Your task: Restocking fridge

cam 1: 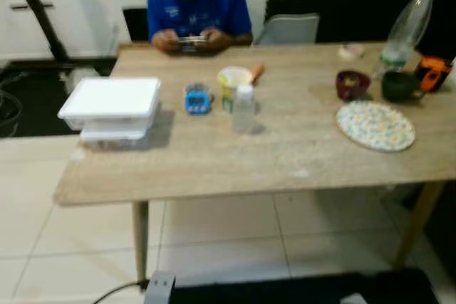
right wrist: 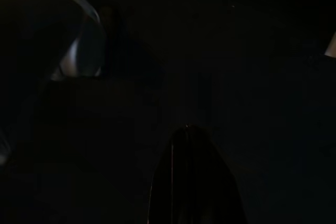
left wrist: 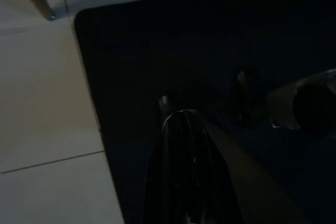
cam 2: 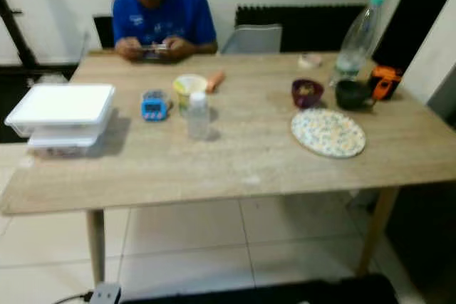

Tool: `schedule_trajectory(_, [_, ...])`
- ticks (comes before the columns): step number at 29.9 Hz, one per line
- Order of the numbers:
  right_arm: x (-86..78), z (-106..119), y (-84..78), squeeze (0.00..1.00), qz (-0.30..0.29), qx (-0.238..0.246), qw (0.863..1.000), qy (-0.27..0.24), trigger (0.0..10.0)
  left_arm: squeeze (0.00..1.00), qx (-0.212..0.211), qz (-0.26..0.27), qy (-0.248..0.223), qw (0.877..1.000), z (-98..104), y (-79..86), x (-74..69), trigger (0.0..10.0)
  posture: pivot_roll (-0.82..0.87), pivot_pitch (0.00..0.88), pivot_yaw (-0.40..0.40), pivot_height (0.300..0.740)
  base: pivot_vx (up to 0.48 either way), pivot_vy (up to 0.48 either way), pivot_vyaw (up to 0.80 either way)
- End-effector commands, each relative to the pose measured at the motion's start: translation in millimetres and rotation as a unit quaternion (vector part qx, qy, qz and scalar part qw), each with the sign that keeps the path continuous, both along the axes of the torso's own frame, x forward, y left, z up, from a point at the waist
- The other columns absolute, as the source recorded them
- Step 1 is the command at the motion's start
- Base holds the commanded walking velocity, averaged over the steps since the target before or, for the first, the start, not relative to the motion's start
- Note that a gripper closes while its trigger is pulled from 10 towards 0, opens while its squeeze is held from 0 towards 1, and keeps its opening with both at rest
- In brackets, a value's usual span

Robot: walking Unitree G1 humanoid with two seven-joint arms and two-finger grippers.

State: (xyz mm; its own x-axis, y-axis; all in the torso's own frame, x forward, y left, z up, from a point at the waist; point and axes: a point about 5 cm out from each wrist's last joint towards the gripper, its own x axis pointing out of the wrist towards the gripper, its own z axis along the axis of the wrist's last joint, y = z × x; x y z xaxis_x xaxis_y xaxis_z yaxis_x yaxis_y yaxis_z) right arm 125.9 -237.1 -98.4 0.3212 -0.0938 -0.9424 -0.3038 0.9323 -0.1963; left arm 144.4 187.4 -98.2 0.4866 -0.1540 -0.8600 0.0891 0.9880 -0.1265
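Grippers: left gripper (left wrist: 181,124) hangs idle over a dark mat beside pale floor tiles, its black fingers seemingly pressed together, though the wrist view is dim; right gripper (right wrist: 189,135) hangs in deep shade, and whether its fingers are apart or together cannot be told.
Floor: pale tiles (cam 1: 214,240) run under the table; a dark mat edge (cam 1: 299,290) lies at 6 o'clock, nearest the camera.
Table: light wooden table (cam 1: 285,161) spans the view, well ahead of the robot.
Near row: patterned plate (cam 1: 375,125) at 3 o'clock; two stacked white lidded containers (cam 1: 110,108) at 9 o'clock, near the table's left edge.
Centre: small clear bottle with white cap (cam 1: 244,107), upright, just in front of a yellow cup (cam 1: 234,81); blue timer-like gadget (cam 1: 197,99) just beside them at 9 o'clock.
Behind the plate: dark red bowl (cam 1: 352,84), dark green mug (cam 1: 398,85), orange-and-black object (cam 1: 432,72), in a row towards 3 o'clock.
Far right: tall clear plastic bottle with green cap (cam 1: 406,28), upright.
Far edge: orange item (cam 1: 256,72) just behind the cup.
Far side: person in a blue shirt (cam 1: 199,5) sits at 12 o'clock, both hands on a phone (cam 1: 189,40); grey chair (cam 1: 288,30) beside them.
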Motion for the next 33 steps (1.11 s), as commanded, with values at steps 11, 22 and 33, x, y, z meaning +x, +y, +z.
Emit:
schedule_trajectory(11, [-1.2,0.4,-3.4,0.0,0.0,-0.006,1.0,0.002,10.0,0.0,0.002,0.014,0.009,1.0,-2.6,-1.2,-5.8,10.0,-0.08,0.02,-0.014,0.74,0.0,0.0,0.0])
schedule_trajectory(22, [-4.4,0.2,-6.1,0.0,0.0,-0.007,1.0,0.004,10.0,0.0,0.002,0.0,0.01,1.0,-2.5,2.3,-7.8,10.0,-0.08,0.024,-0.015,0.74,0.0,-0.29,0.0])
schedule_trajectory(33, [-1.7,0.5,-4.0,0.0,0.001,-0.005,1.0,0.003,10.0,0.0,0.0,0.021,0.009,1.0,-2.9,1.5,-7.9,10.0,-0.08,0.024,-0.014,0.74,0.0,-0.255,0.0])
